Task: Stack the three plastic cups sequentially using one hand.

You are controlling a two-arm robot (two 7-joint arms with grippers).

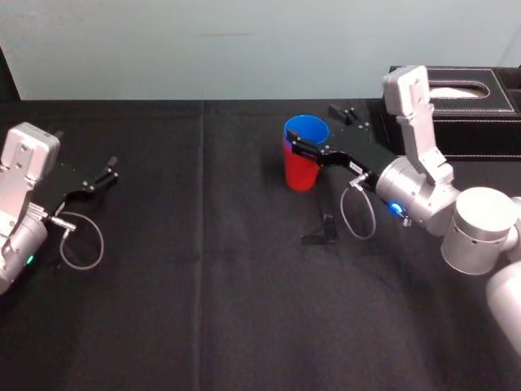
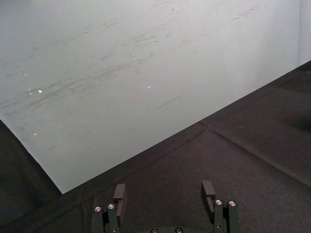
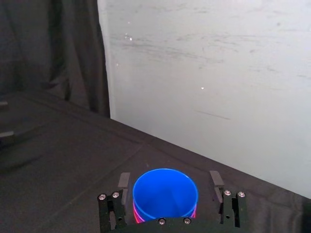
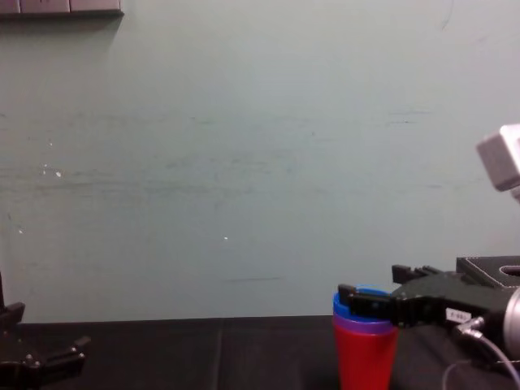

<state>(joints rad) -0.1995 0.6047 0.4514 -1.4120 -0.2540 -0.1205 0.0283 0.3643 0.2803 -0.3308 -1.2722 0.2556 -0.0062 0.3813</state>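
Note:
The three plastic cups stand nested upright in one stack at the table's centre right. The red cup (image 1: 299, 173) is the base, a thin purple band (image 4: 361, 324) shows above it, and the blue cup (image 1: 307, 130) sits on top. My right gripper (image 1: 313, 128) reaches in from the right at rim height, one finger on each side of the blue cup (image 3: 165, 194). In the right wrist view the right gripper (image 3: 169, 179) is open, with small gaps between its fingers (image 3: 215, 178) and the cup. My left gripper (image 1: 112, 168) is parked open at the far left.
A black stitched box (image 1: 472, 102) with a white tissue opening stands at the back right, just behind my right arm. A black cloth (image 1: 203, 269) covers the table, and a pale wall (image 4: 244, 162) rises close behind it. A grey cable loop (image 1: 358, 212) hangs under the right wrist.

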